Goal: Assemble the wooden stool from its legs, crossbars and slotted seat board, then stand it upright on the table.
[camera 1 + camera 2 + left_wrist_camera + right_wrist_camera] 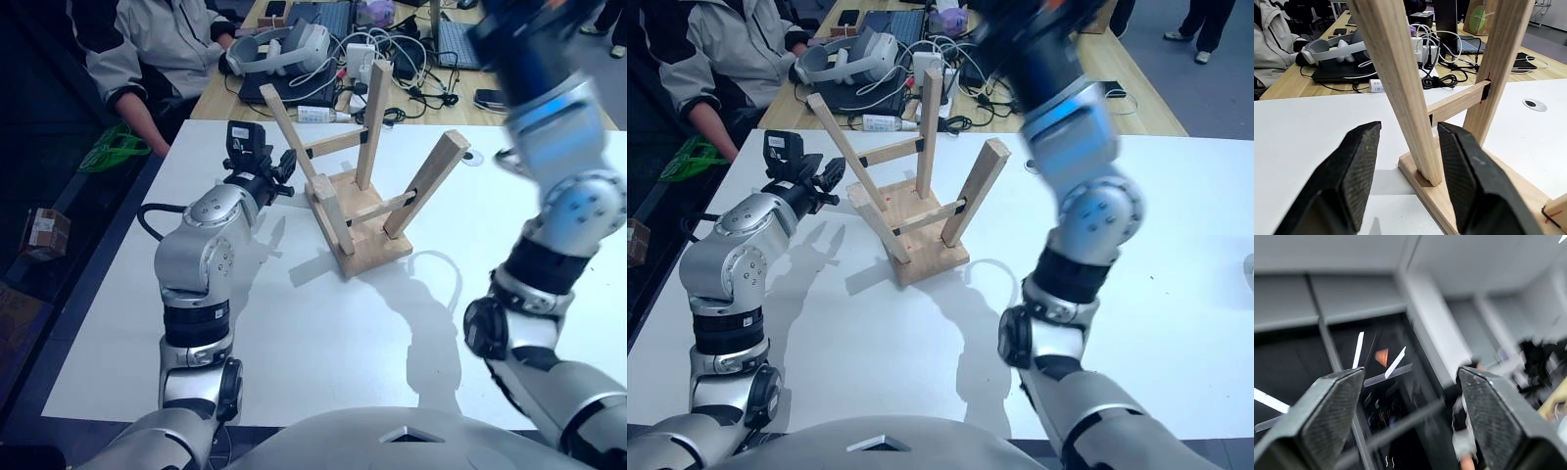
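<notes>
The wooden stool (pixel 364 211) rests upside down on the white table (pixel 323 352), its seat board (pixel 377 253) flat on the surface. Four legs point up, joined by crossbars (pixel 338 144). My left gripper (pixel 286 176) hovers open just left of the leaning left leg (pixel 294 137). In the left wrist view that leg (pixel 1408 93) stands in the gap just beyond the black pads (pixel 1359 171) of the gripper (pixel 1405 171), without touching them. My right arm (pixel 573 206) is raised high at the right. Its gripper (pixel 1410 374) is open and holds nothing, pointing up toward the room.
Behind the table a wooden desk (pixel 460 108) carries a headset (pixel 284 49), a laptop and tangled cables. A seated person (pixel 157 49) is at the back left. A round cable port (pixel 473 157) sits near the table's far edge. Bare tabletop lies in front of the stool.
</notes>
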Motion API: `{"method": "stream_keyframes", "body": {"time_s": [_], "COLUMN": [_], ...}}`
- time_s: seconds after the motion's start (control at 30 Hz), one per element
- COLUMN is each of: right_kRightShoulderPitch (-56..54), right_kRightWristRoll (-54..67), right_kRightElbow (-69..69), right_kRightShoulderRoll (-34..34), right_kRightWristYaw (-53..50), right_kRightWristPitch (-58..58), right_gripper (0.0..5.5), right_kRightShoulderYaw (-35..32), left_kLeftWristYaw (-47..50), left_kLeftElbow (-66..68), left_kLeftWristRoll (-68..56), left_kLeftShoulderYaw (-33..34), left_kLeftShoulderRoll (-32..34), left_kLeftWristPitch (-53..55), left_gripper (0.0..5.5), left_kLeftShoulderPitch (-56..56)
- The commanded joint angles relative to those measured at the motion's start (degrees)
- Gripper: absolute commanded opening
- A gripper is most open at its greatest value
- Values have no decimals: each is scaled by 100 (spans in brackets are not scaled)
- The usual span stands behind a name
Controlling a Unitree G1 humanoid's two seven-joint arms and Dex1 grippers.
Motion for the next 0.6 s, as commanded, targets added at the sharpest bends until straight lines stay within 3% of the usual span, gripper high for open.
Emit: {"method": "stream_keyframes", "body": {"time_s": [0.03,0.17,0.3,0.6], "right_kRightShoulderPitch": [81,1208,2240,2950], "right_kRightWristRoll": [-600,-1338,-1263,-821], "right_kRightElbow": [1273,1798,1212,181], "right_kRightShoulderRoll": [-921,-963,-563,-245], "right_kRightWristYaw": [114,470,514,315], "right_kRightWristPitch": [-585,-736,-382,357], "right_gripper": [357,357,357,357], "right_kRightShoulderYaw": [-517,-118,273,694], "left_kLeftWristYaw": [466,942,1272,1522], "left_kLeftElbow": [-369,-926,-1251,-1668], "left_kLeftWristRoll": [119,163,238,379], "left_kLeftShoulderYaw": [166,102,135,419], "left_kLeftShoulderRoll": [-310,-783,-1128,-1455], "left_kLeftWristPitch": [387,1051,1569,2228], "left_gripper": [211,211,211,211], "left_kLeftShoulderPitch": [238,466,340,7]}}
